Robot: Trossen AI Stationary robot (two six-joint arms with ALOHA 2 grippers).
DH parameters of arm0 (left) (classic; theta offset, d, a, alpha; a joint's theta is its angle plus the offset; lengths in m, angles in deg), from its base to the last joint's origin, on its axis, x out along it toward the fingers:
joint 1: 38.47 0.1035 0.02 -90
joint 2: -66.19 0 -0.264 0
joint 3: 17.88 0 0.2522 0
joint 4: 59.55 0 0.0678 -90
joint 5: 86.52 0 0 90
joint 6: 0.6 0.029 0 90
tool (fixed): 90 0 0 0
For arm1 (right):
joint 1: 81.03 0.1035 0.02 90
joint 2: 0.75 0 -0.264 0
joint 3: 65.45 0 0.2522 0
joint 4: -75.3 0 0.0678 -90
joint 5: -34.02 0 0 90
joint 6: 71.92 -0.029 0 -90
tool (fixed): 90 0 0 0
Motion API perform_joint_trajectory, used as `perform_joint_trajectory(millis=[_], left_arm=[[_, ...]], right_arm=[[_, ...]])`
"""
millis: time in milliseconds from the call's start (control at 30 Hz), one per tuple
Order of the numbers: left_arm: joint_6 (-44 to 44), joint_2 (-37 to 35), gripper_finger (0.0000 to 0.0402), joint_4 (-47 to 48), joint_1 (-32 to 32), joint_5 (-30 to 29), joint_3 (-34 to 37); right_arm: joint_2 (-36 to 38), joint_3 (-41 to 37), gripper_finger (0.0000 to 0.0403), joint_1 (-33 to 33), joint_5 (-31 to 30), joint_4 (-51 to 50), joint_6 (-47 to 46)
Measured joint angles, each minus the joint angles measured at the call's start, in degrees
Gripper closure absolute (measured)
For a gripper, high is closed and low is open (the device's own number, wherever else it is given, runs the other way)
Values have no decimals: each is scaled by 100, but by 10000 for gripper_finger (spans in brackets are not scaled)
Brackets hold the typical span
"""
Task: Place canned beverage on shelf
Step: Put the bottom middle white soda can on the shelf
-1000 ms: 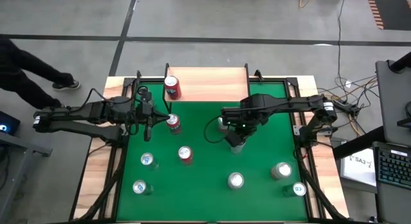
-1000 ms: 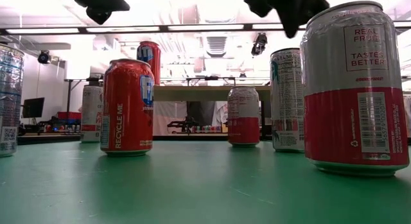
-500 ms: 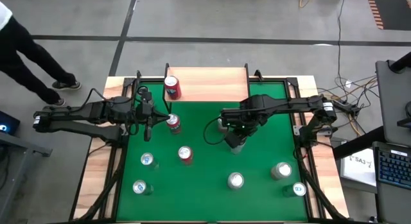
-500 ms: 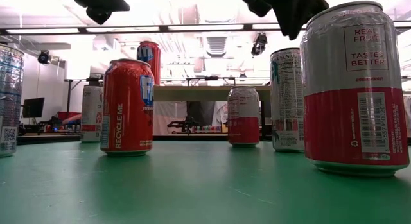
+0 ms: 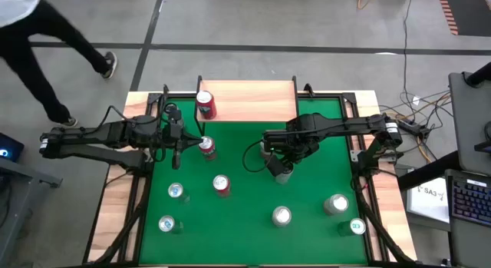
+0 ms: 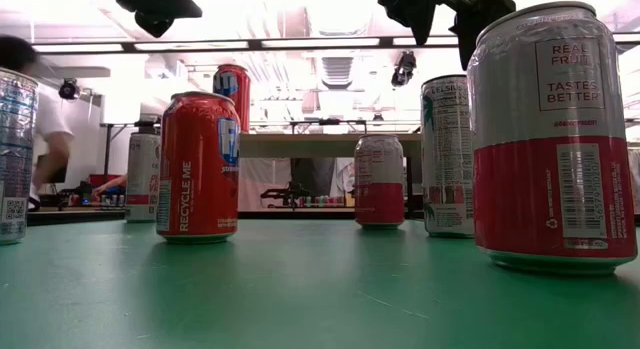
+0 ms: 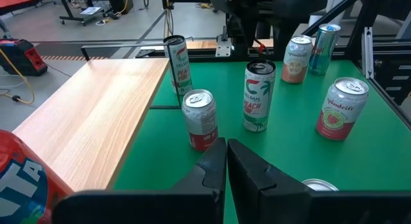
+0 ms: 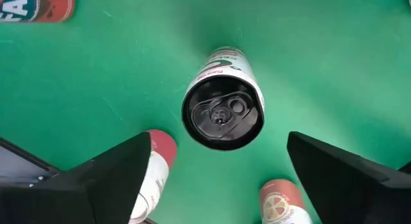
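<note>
Right gripper (image 8: 221,179) hung above an upright white can (image 8: 223,106) mid-table, jaws spread wide, gripping nothing. Left gripper (image 7: 226,161) was fully closed, empty, beside a red can (image 5: 206,148). The shelf (image 5: 253,100) carried one red can (image 5: 205,104).

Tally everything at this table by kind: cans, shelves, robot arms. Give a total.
Cans: 11
Shelf: 1
Arms: 2, left arm and right arm
Total: 14
</note>
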Motion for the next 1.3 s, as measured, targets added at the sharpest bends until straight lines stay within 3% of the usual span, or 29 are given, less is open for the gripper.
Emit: perform_joint_trajectory(millis=[433,1100,1300], left_arm=[[42,0,402,0,0,0,2],[44,0,402,-7,-2,-30,0],[44,4,402,-7,-2,-42,2]], right_arm=[[-2,-248,37,0,-188,57,-291],[-68,-1650,38,0,-1,1603,-368],[-114,-1774,70,0,-11,1824,-273]])
